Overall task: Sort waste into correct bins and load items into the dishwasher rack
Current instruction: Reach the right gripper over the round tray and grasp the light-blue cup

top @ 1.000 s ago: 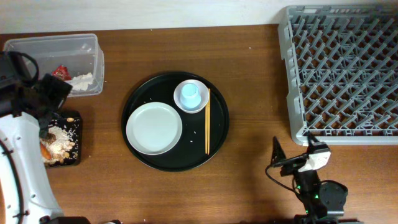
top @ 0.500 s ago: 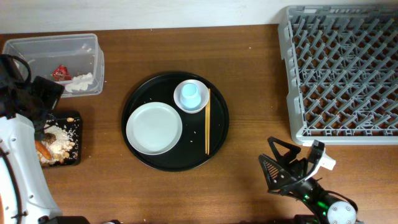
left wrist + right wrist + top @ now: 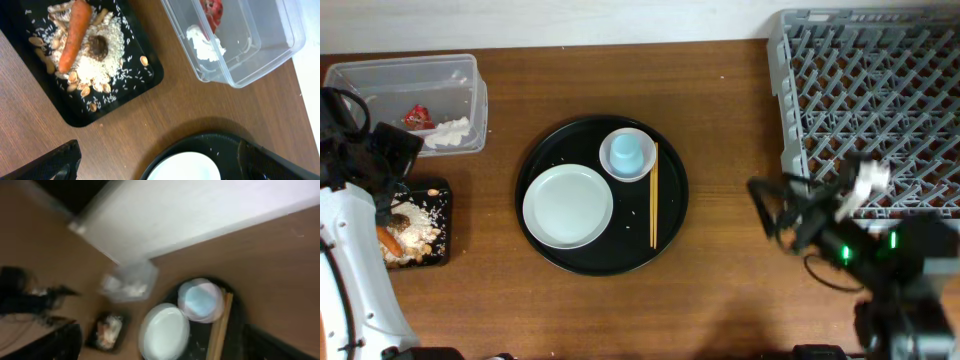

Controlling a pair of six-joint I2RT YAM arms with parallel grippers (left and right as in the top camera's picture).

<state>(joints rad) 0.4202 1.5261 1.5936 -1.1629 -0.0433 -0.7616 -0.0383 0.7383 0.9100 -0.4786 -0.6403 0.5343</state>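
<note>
The chopsticks, lying far-edge to near-edge, sit left of the right fingers, spread empty and nearer than the open left fingers.

The overhead camera looks straight down on the table, with the round black tray near mid-frame. The left wrist camera hangs close, left of the tray, facing down. The right wrist's blurred view slants in from the tray's right. All three catch the plate.
</note>
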